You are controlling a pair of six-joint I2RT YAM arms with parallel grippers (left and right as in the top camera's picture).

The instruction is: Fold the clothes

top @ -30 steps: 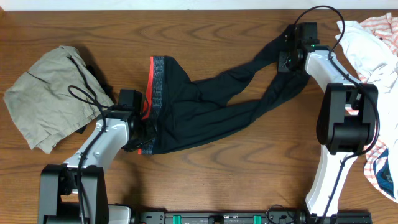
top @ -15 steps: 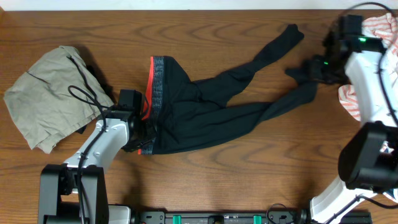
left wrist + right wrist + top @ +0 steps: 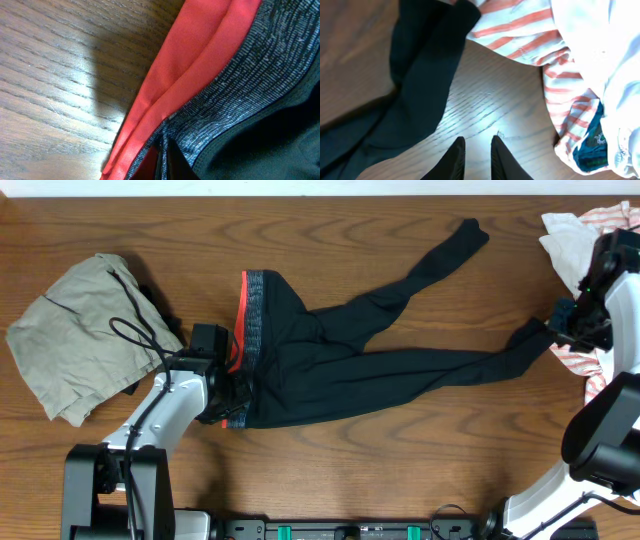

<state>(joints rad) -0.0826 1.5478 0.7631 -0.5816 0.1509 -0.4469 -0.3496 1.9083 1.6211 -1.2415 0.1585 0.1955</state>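
Left gripper [image 3: 232, 392], overhead view: clamped on the lower waistband corner of the leggings [image 3: 330, 370], toward 8 o'clock on the table [image 3: 350, 480]. The leggings lie flat, with the waistband at 9 o'clock, one leg running to 1 o'clock and the other to 3 o'clock. Right gripper [image 3: 555, 332] sits just beside the 3 o'clock ankle. A khaki garment [image 3: 85, 330] lies near at 9 o'clock and striped garments [image 3: 575, 230] at 2 to 3 o'clock. Bare wood lies open along 6 o'clock.

Left wrist view: fingertips are together on the red-edged waistband [image 3: 240, 90].

Right wrist view: fingers are narrowly apart over wood, holding nothing. The leg end lies at 11 o'clock and striped cloth at 2 o'clock.

Judgement: the fabric is light, limp, stretchy and likely slick. Best holds are the waistband corners and ankle ends. The striped pile crowds the ankle, so there is a risk of snagging.
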